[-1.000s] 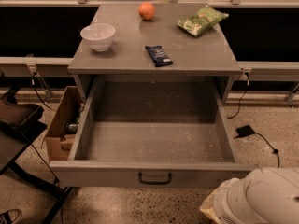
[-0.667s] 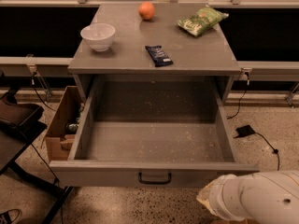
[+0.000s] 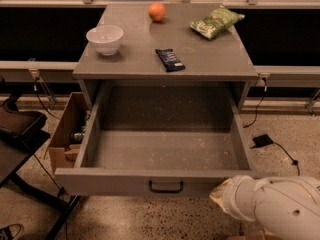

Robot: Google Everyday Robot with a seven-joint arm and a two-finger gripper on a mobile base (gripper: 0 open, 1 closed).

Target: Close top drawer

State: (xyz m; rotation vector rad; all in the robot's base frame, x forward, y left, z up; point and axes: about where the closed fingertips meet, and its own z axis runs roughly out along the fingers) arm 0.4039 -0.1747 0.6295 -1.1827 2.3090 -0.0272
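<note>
Camera view: the top drawer [image 3: 165, 156] stands wide open, pulled out toward me. Its long axis runs left to right, and its dark handle [image 3: 165, 186] faces the camera. My gripper [image 3: 218, 195] sits by the drawer front's lower right end — whether open or closed, I cannot tell.

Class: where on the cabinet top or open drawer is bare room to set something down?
Bare: cabinet top right of the snack bar, below the chip bag; inside the top drawer. Also bare: around bowl and orange. End effector: by drawer's front-right corner.
</note>
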